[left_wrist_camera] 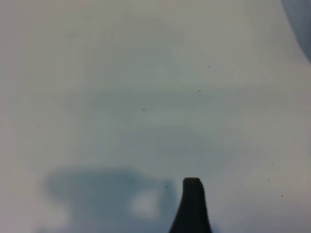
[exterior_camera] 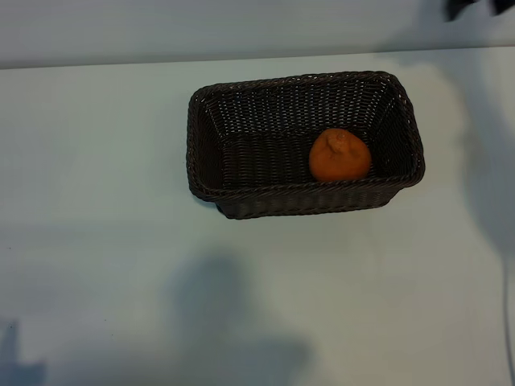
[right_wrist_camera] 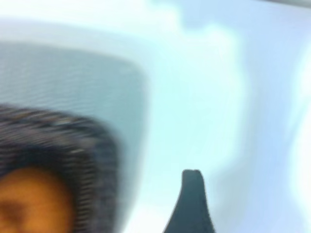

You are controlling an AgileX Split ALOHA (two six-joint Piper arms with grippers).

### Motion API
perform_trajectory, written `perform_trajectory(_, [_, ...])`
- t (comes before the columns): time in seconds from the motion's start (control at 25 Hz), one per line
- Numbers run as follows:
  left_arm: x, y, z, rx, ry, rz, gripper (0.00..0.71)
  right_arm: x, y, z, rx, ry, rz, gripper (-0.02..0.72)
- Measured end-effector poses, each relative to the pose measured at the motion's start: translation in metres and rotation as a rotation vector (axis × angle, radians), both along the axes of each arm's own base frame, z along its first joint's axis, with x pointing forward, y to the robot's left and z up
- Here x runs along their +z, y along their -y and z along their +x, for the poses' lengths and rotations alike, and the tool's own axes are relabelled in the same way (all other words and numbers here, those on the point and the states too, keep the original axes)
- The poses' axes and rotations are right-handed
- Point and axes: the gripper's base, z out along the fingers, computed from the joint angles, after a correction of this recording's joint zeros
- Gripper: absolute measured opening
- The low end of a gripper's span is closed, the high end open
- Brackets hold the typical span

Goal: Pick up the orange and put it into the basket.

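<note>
**Ana:** Where is the orange (exterior_camera: 339, 155) now?

**Ben:** It sits inside the basket (exterior_camera: 211, 186), on the woven floor, close to one end wall. Its knobby stem end points up. Nothing is touching it.

**Ana:** Why is it at that end and not in the middle?

**Ben:** I think that end is nearest to the right arm, so it is the easy spot to let go.

**Ana:** Where is the right gripper (right_wrist_camera: 193, 204)?

**Ben:** In the right wrist view, one dark finger shows and the orange and the basket rim are off to the side of it, not under it. So the jaws are beside the basket, and nothing is in them. I cannot tell from the pictures how wide they stand.

**Ana:** And the left gripper (left_wrist_camera: 192, 206)?

**Ben:** It waits over the bare table (exterior_camera: 96, 241), well away from the basket. Only one finger shows, with nothing near it. Its jaws are spread wide and hold nothing. It has no job here, so it keeps out of the way.

**Ana:** Is the job done?

**Ben:** It looks done to me. The orange is in the basket and it rests flat, so it should not roll out.
</note>
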Motion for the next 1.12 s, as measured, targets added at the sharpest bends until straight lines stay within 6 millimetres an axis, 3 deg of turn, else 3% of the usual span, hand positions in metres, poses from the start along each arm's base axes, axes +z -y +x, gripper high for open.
perform_trajectory(0.12, [0.0,0.0,0.0,0.0,0.0,0.0,0.594,0.0,0.044,-0.004,-0.089,0.0,-0.007,0.561])
perform_trajectory(0.24, [0.0,0.0,0.0,0.0,0.0,0.0,0.594,0.002,0.064,-0.009,-0.132,0.0,-0.003,0.561])
perform_trajectory(0.6, [0.0,0.0,0.0,0.0,0.0,0.0,0.594,0.03,0.061,-0.026,-0.127,0.053,0.001,0.56])
perform_trajectory(0.88, [0.0,0.0,0.0,0.0,0.0,0.0,0.594,0.07,0.053,-0.086,-0.122,0.094,-0.022,0.56])
perform_trajectory(1.12, [0.0,0.0,0.0,0.0,0.0,0.0,0.594,0.119,0.038,-0.161,-0.121,0.218,-0.039,0.56])
